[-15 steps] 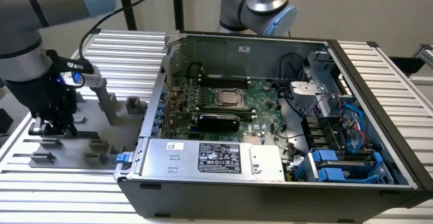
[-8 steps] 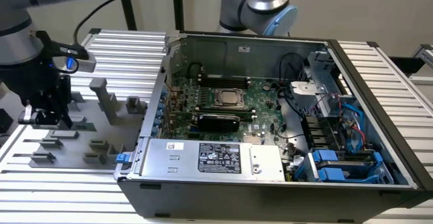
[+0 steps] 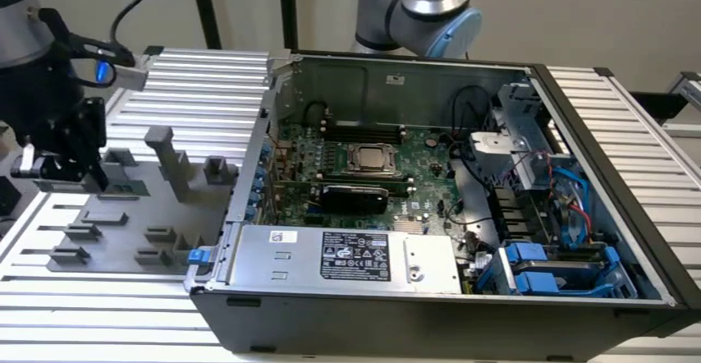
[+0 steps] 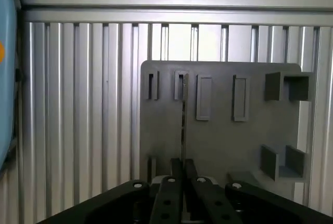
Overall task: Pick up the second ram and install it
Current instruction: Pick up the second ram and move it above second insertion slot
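Note:
In the wrist view the second ram (image 4: 182,120) appears edge-on as a thin dark strip running out from my gripper (image 4: 182,166) toward a slot in the grey holder plate (image 4: 223,135). The two black fingers are shut on its near end. Whether the ram still sits in the slot or hangs just above it, I cannot tell. The exterior view puts my gripper (image 3: 85,181) at that view's far left, over the back corner of the holder plate (image 3: 121,219). It is well away from the green motherboard (image 3: 422,153) inside the open computer case.
The case (image 3: 438,297) takes up the exterior view's middle and right, with a power supply (image 3: 340,256), CPU socket (image 3: 373,159) and loose cables (image 3: 547,190). A tall grey post (image 3: 167,162) and low holder blocks (image 3: 71,256) stand on the plate. Ribbed aluminium table (image 3: 186,92) lies around.

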Available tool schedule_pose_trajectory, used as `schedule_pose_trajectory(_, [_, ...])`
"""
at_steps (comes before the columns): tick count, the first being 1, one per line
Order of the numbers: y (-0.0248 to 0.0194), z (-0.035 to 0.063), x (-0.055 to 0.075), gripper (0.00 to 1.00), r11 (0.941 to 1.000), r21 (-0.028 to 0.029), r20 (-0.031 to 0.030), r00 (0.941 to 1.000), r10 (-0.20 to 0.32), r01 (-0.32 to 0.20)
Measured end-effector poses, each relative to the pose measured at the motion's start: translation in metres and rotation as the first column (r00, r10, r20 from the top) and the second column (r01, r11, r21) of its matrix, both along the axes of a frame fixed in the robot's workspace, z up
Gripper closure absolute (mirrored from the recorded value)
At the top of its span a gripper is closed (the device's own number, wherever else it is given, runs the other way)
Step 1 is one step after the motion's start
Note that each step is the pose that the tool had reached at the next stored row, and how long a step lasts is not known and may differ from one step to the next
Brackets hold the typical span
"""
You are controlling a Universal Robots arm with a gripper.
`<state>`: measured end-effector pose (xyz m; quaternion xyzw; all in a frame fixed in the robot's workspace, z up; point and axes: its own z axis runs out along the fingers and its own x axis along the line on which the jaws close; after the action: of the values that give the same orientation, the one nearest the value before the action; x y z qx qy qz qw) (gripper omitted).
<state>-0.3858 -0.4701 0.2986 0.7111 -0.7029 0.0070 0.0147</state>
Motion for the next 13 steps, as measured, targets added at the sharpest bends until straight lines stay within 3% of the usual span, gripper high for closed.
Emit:
schedule_pose_trajectory(5, [0.0000,0.0226,0.008,1.00,1.0000,-0.0001,0.0000,1.0000,0.000,0.000])
schedule_pose_trajectory(13, [0.0000,0.0592,0.043,1.00,1.0000,0.0024,-0.0009,1.0000,0.000,0.000])
